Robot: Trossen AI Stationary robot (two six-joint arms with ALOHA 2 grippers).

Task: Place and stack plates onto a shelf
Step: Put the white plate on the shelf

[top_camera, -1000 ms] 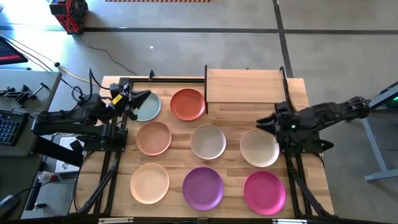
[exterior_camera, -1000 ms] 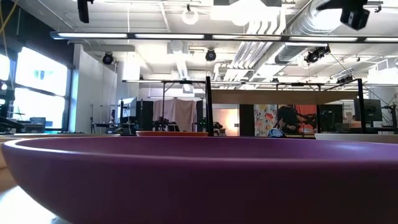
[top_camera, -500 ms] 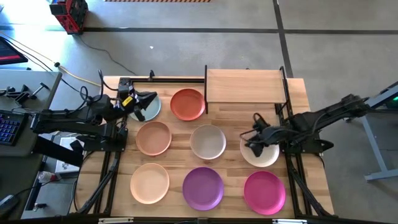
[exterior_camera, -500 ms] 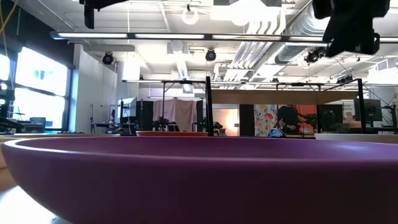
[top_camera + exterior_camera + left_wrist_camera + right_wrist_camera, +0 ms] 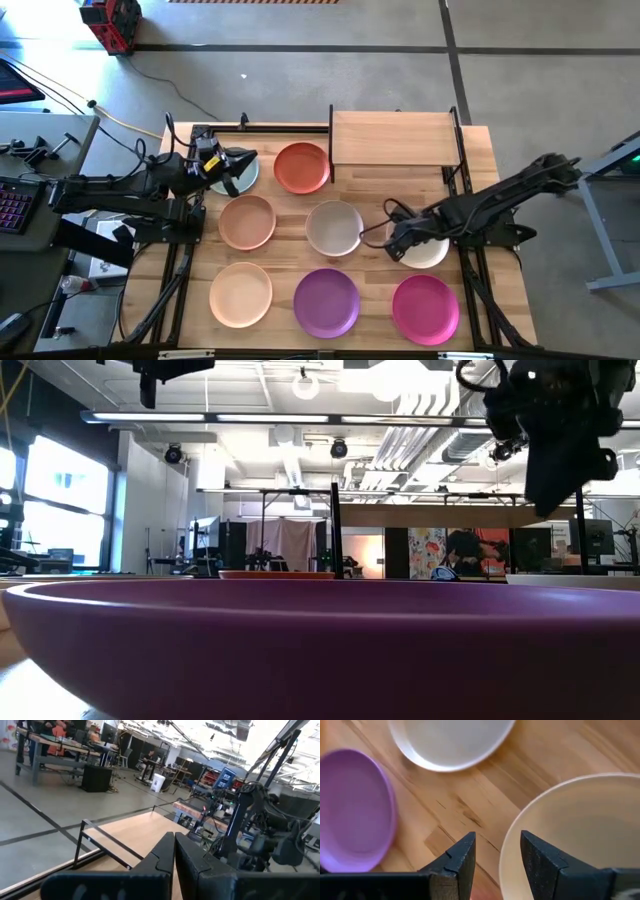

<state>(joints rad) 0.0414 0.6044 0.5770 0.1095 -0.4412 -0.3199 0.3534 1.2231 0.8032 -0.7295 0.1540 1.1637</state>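
Seen from table height, the purple plate (image 5: 320,650) fills the near foreground. In the right wrist view the right gripper (image 5: 497,851) has its fingers (image 5: 462,857) apart and empty, hanging over the edge of the off-white plate (image 5: 580,830): the rim lies under the gap, one finger over the bare tabletop (image 5: 530,765), the other over the plate's inside. Past the fingertips lie the cream plate (image 5: 451,742) and, to one side, the purple one. From above, the right gripper (image 5: 394,238) sits between the cream plate (image 5: 333,228) and the off-white plate (image 5: 422,246). Nearer than these lie the peach plate (image 5: 240,293), the purple plate (image 5: 327,301) and the magenta plate (image 5: 426,308); level with the cream plate lies the tan plate (image 5: 246,221). Farther back, the left gripper (image 5: 246,158) has its fingers (image 5: 165,857) pressed together, holding nothing, over the green plate (image 5: 240,176), with the terracotta plate (image 5: 302,166) just beyond its tips. The shelf (image 5: 393,137) stands at the far edge, well away from both grippers, with no plate on it.
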